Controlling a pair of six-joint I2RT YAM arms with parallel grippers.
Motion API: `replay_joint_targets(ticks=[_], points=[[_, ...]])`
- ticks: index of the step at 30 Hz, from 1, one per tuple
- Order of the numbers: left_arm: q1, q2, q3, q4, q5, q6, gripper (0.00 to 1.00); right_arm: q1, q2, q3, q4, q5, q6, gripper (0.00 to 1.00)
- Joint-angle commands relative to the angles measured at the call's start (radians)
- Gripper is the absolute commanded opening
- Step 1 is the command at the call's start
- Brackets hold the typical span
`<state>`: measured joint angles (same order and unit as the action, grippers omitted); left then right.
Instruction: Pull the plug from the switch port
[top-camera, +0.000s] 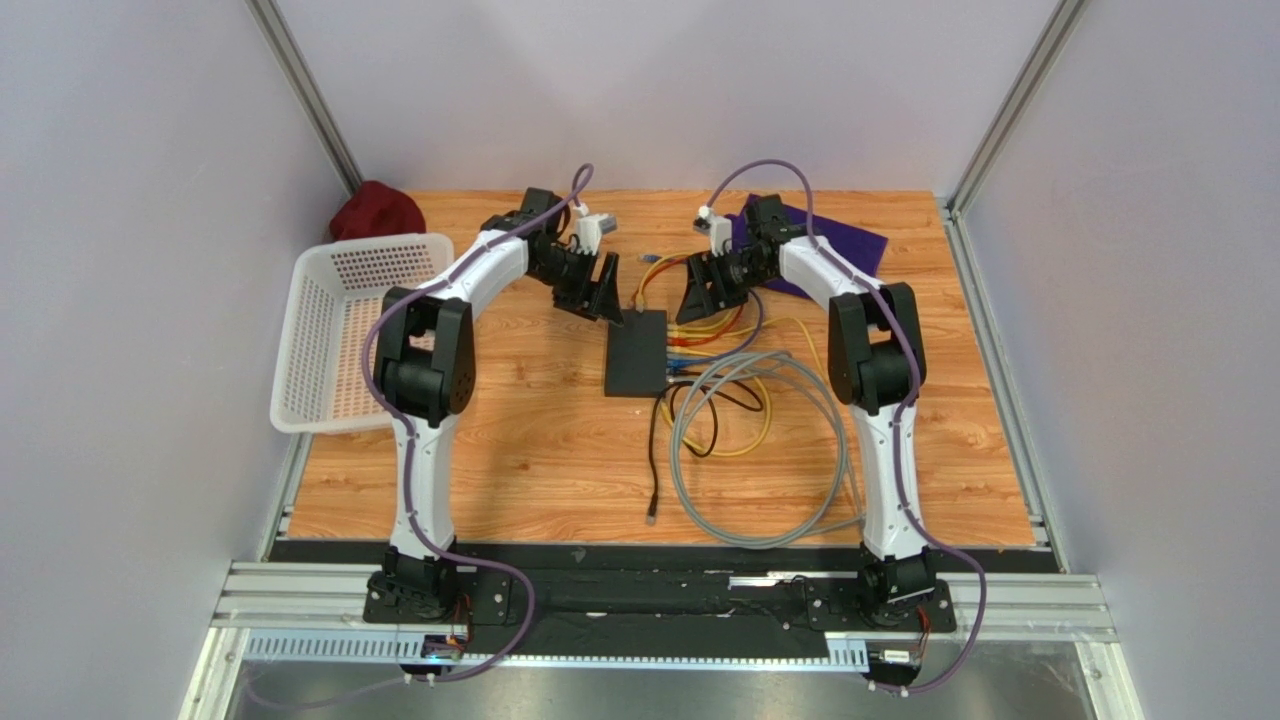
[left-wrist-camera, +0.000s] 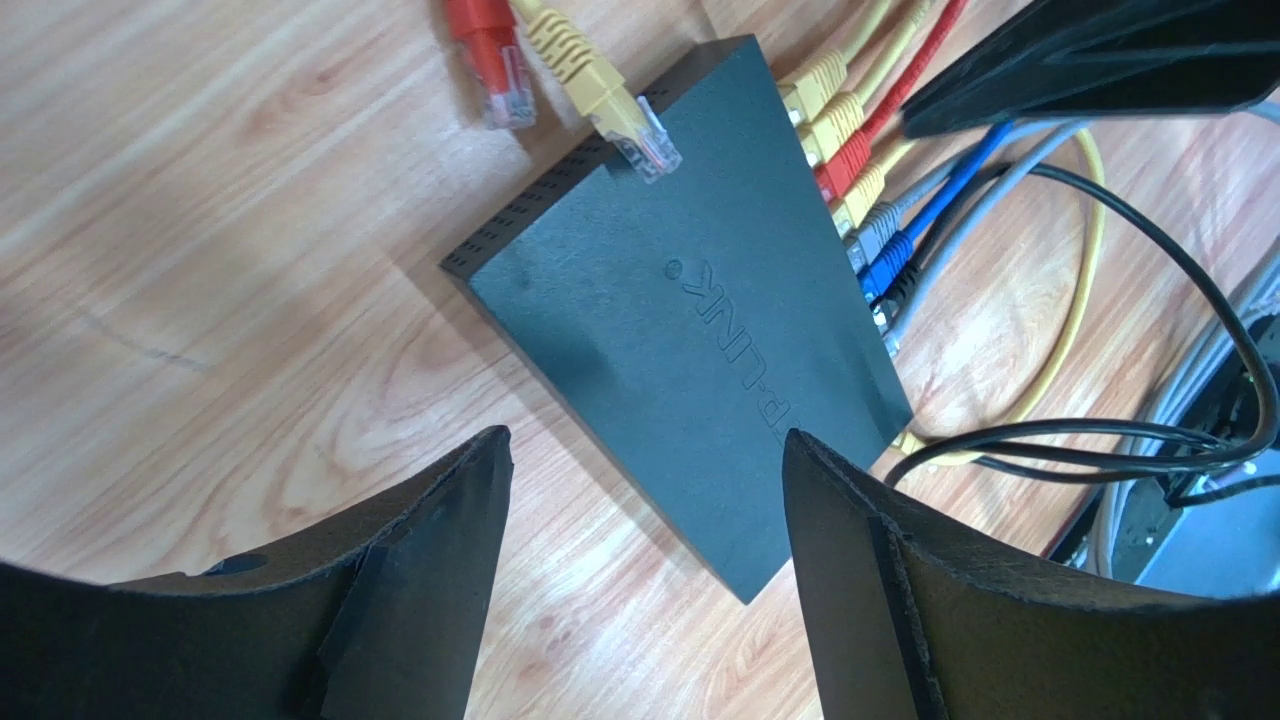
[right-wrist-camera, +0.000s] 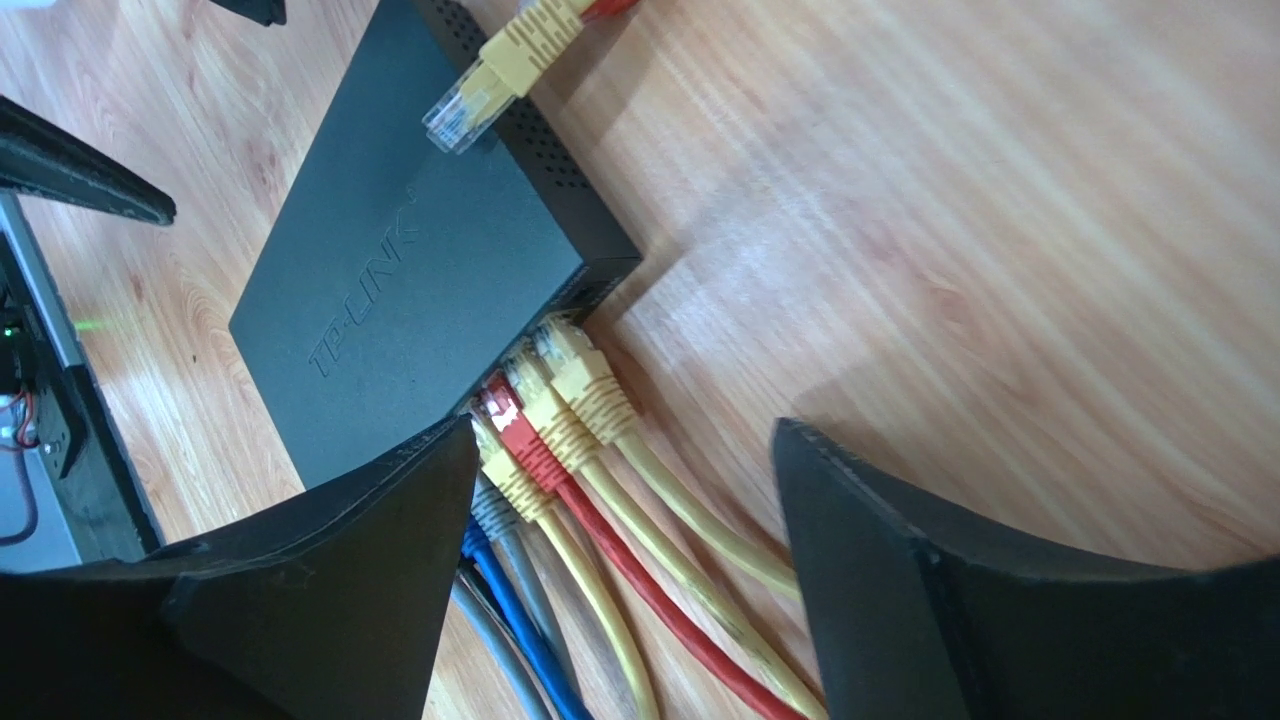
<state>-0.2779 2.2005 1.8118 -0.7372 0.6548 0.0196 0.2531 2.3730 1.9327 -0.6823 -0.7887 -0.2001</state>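
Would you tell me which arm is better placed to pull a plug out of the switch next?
The right arm: the right tool, open, hangs over the row of plugs in the switch, while the left tool faces its plain top.

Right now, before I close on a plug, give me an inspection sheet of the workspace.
Surface: wooden table, flat.
Job's things: black switch lying flat; yellow, red, grey and blue plugs seated along one side.
Clutter: white basket, red cloth, purple cloth.
Grippers: left gripper open over the switch, right gripper open over the seated plugs; both hold nothing.
Cables: loose yellow plug resting on the switch's edge; loose red plug on the wood; grey coil and black lead nearer the arms.
Surroundings: pale walls, metal frame rails around the table.
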Motion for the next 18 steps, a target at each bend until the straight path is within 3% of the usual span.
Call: replay_joint_targets(ticks=[1,6,13,18], points=[[-0.017,0.025,0.029,-0.013,0.031,0.017,0.75,0.029,0.018,0.023,0.016,0.012,0.002,0.78],[-0.024,0.061,0.043,-0.008,0.029,0.0,0.75,0.035,0.014,-0.033,0.024,0.043,0.019,0.7],[-0.024,0.056,0.034,-0.017,0.048,0.003,0.74,0.11,-0.113,-0.261,0.017,0.045,-0.056,0.7],[-0.026,0.033,0.04,-0.04,0.051,0.011,0.74,0.141,-0.15,-0.27,0.01,0.089,-0.075,0.71]])
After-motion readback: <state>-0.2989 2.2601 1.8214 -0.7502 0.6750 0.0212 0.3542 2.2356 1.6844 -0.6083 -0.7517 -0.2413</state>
